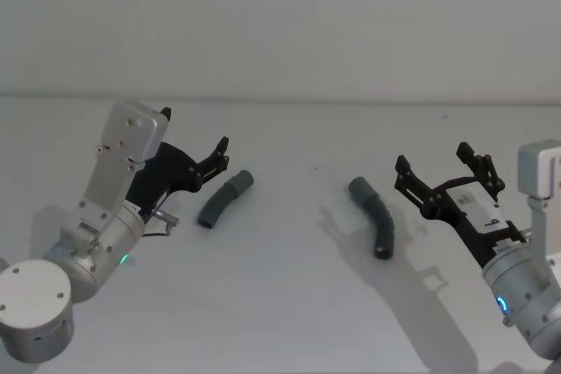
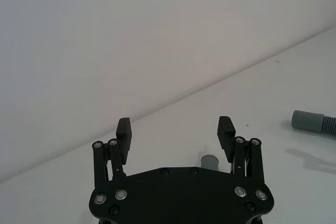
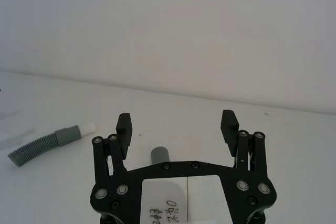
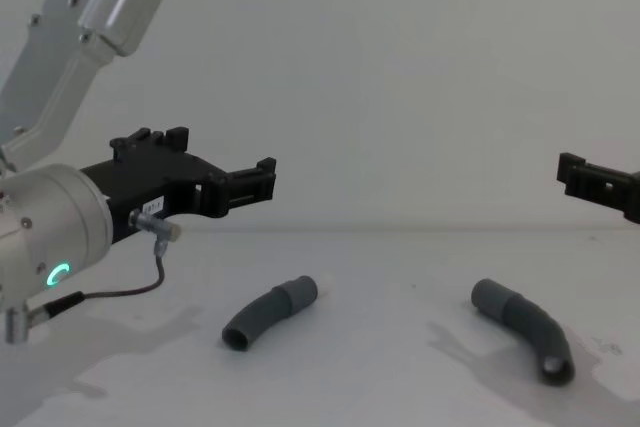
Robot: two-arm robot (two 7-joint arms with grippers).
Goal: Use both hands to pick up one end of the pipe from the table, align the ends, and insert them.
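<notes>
Head view shows two dark-grey curved pieces of the pipe lying flat on the white bench (image 1: 289,313), well apart from each other. The left piece (image 1: 224,200) lies slantwise, its wider collar at the far end and its open mouth at the near end. The right piece (image 1: 375,217) bends the other way, with its collar at the far left and its dark open end nearest the robot. The two collars point roughly toward each other across the bare gap.

Left wrist view shows the left claw (image 2: 175,129) spread wide with nothing between its fingers, and a short grey stub of the left piece shows just past the claw's body. From the chest view this claw hangs above the bench, off to the left of the left piece and not touching it, with a green ring light glowing on its silver wrist.

Right wrist view shows the right claw (image 3: 177,125) also spread wide and holding nothing, with the grey collar of the right piece peeking out beyond its body. Farther off in that view the left piece shows ribbed, with a grey collar and a whitish tip (image 3: 88,128) at its end. In the head view the right claw sits to the right of the right piece, apart from it.
</notes>
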